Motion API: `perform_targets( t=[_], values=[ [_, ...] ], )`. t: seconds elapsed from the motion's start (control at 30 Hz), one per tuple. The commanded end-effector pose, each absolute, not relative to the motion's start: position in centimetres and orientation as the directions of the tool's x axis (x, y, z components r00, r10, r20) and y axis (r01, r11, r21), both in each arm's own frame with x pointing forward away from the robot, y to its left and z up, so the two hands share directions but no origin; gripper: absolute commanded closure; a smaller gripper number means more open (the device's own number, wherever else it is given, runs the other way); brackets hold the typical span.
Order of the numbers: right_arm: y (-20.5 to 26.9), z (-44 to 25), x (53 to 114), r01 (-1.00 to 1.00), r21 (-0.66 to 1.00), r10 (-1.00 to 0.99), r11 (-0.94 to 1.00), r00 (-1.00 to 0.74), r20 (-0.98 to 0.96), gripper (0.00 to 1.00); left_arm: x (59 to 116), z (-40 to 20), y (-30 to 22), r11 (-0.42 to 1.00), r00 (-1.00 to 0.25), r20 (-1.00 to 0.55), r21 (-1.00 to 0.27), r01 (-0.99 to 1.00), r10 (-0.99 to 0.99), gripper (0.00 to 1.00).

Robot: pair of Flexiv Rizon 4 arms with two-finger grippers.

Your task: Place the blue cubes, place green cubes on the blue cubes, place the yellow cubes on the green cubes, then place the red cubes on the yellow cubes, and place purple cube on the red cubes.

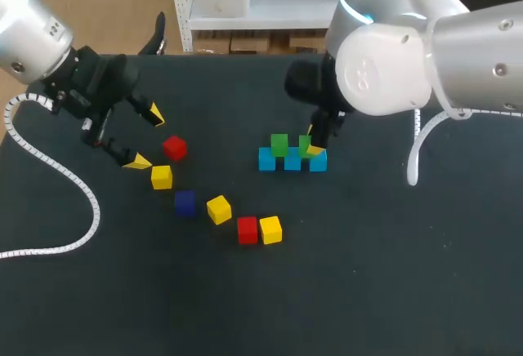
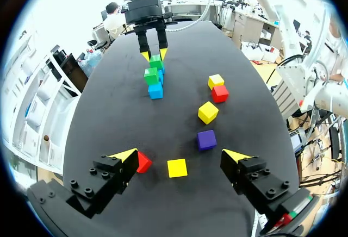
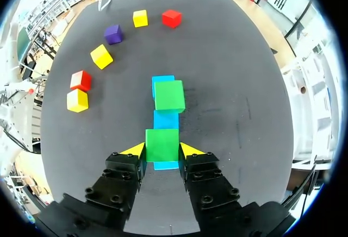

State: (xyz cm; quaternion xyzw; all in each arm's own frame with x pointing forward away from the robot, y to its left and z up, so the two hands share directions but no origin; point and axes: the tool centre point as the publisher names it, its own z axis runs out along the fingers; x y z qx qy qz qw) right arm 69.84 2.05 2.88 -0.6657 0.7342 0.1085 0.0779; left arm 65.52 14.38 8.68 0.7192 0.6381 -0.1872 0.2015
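R pincer (image 3: 162, 150) points down, clamping green cube (image 3: 161, 142)

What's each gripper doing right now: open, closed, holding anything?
Left gripper: open, holding nothing.
Right gripper: closed on a green cube, at the near end of the blue cubes.

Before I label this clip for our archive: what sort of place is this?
Probably a robotics lab bench: a black table, the left gripper open, the right gripper shut on a green cube over blue cubes.
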Motion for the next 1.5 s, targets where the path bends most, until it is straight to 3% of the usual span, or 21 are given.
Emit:
perform_targets(
  t=[0.03,1.5],
  values=[
    [1.99,2.90,69.89,-0.994,0.056,-0.960,0.089,-0.100,-0.260,1.00,65.46,8.61,14.51,-0.107,0.119,-0.529,0.055,0.993,0.840,0.00],
    [2.17,2.56,70.05,-0.994,0.068,-0.960,0.082,-0.098,-0.264,1.00,65.46,8.61,14.51,-0.107,0.119,-0.529,0.055,0.993,0.840,0.00]
  ],
)
